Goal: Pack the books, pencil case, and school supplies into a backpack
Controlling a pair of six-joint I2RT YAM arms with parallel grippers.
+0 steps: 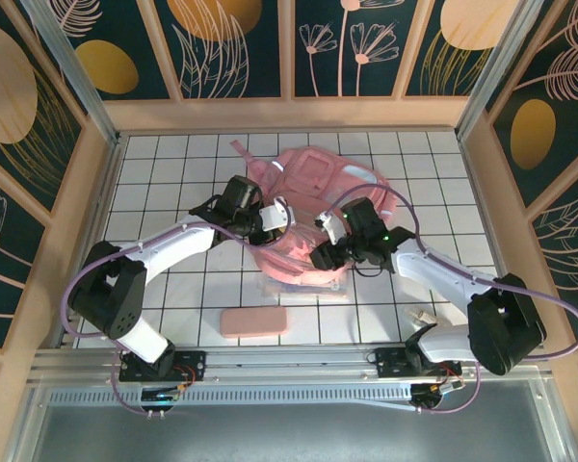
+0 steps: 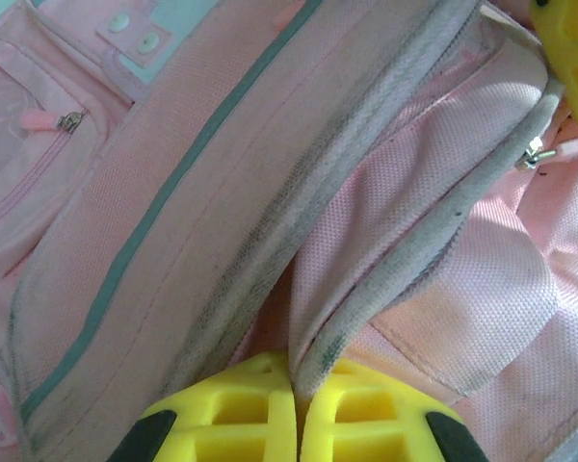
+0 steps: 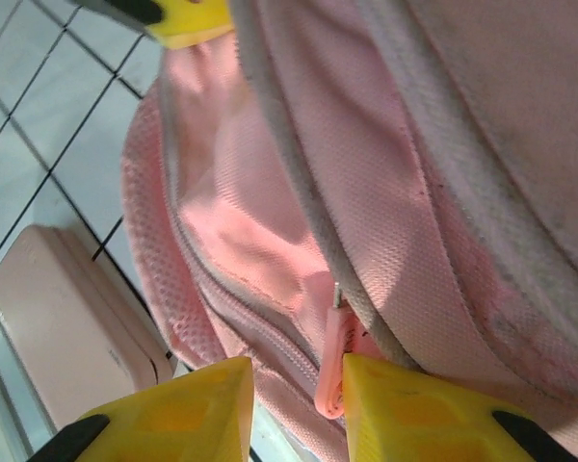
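— Where's the backpack [image 1: 318, 192]?
— Mid-tabletop, soft pink, mouth facing near. My left pincer [image 2: 297, 390] pinches its grey-edged rim. My right pincer [image 3: 297, 385] is slightly spread, the zipper pull [image 3: 329, 371] between its fingers. The pencil case [image 1: 255, 322] lies near, long axis left-right.

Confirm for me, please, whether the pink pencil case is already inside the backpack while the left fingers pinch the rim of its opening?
Not quite: the pencil case is not inside the backpack; it lies on the table on the backpack's near side, as the top external view shows. The left fingers do pinch the rim.
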